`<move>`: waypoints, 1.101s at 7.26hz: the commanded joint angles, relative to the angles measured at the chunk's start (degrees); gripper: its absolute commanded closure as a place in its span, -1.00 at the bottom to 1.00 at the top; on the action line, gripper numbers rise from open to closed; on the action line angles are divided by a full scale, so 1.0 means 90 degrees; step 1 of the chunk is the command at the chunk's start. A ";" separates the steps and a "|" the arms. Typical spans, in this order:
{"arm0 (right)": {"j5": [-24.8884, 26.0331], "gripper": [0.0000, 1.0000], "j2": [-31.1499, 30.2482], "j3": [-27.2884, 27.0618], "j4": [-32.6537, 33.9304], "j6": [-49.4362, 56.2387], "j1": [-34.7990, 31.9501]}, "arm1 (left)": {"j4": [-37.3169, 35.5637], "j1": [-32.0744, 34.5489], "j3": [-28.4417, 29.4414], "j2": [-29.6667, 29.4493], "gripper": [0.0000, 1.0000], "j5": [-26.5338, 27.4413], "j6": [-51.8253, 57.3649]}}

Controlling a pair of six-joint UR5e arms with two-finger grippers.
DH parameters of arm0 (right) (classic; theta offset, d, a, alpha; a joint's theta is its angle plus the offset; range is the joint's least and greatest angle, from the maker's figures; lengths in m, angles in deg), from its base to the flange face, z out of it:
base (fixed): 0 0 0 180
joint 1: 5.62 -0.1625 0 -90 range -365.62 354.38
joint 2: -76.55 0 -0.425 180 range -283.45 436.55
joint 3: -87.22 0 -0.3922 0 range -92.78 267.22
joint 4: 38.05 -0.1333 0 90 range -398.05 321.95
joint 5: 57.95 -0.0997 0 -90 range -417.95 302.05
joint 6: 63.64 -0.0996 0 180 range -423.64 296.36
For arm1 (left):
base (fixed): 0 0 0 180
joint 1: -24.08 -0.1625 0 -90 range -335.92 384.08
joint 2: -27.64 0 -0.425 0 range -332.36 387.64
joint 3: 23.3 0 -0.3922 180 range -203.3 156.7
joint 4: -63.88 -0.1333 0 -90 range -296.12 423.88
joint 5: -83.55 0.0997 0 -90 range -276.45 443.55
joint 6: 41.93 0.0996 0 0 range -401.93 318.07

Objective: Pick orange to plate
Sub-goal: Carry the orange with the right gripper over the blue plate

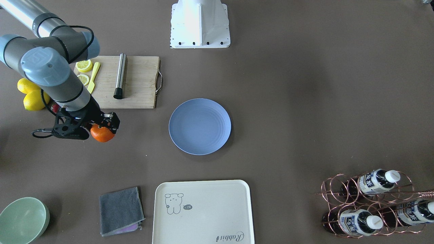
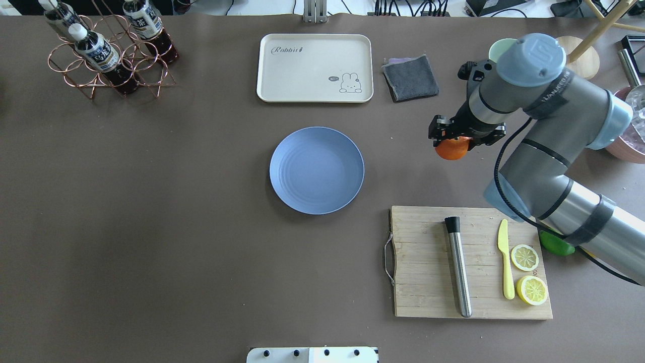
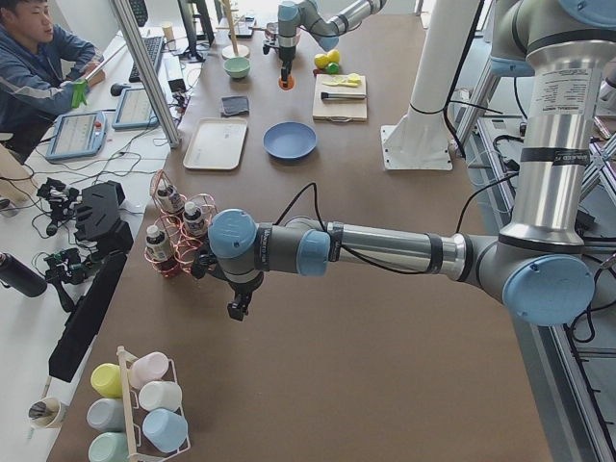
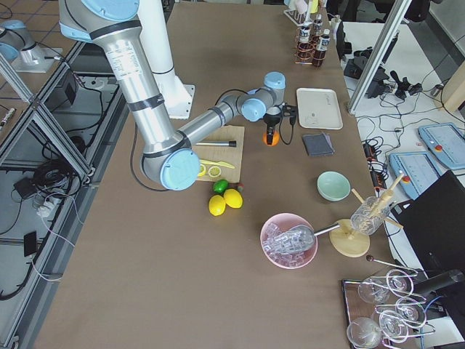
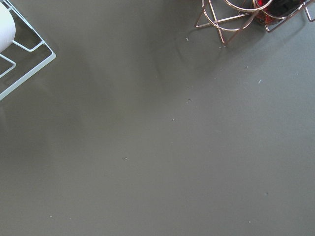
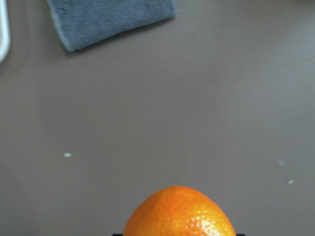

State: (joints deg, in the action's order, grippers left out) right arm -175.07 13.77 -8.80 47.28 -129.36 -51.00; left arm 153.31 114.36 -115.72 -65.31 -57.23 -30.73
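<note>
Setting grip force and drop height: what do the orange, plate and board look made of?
orange: pebbled, glossy peel; real fruit or replica, can't tell.
plate: matte pale blue with moulded concentric rings, probably plastic or fibre composite.
board: unfinished wood or bamboo, strip grain showing.

Opposed steep views, shared plate (image 1: 200, 126)

The orange (image 6: 179, 214) looks dimpled and glossy, the plate (image 1: 200, 126) matte, the board (image 1: 139, 81) wooden, the cloth (image 6: 108, 19) fuzzy.
</note>
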 commanded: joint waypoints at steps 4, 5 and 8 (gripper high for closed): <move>0.1126 1.00 0.2195 0.1092 0.0627 -0.2411 0.1573 | -0.0592 0.0017 -0.0024 0.0220 -0.99 0.0788 0.0005; 0.1264 1.00 0.2713 0.1746 0.0588 -0.2530 0.1642 | -0.0592 0.0066 -0.0034 0.0230 -1.00 0.0788 0.0005; 0.1460 1.00 0.2864 0.2142 0.0539 -0.2570 0.1731 | -0.0592 0.0135 -0.0122 0.0376 -0.99 0.0779 0.0005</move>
State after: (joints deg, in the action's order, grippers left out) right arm -162.76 39.04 9.12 52.37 -152.37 -35.81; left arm 147.99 115.47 -116.54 -62.55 -50.19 -30.68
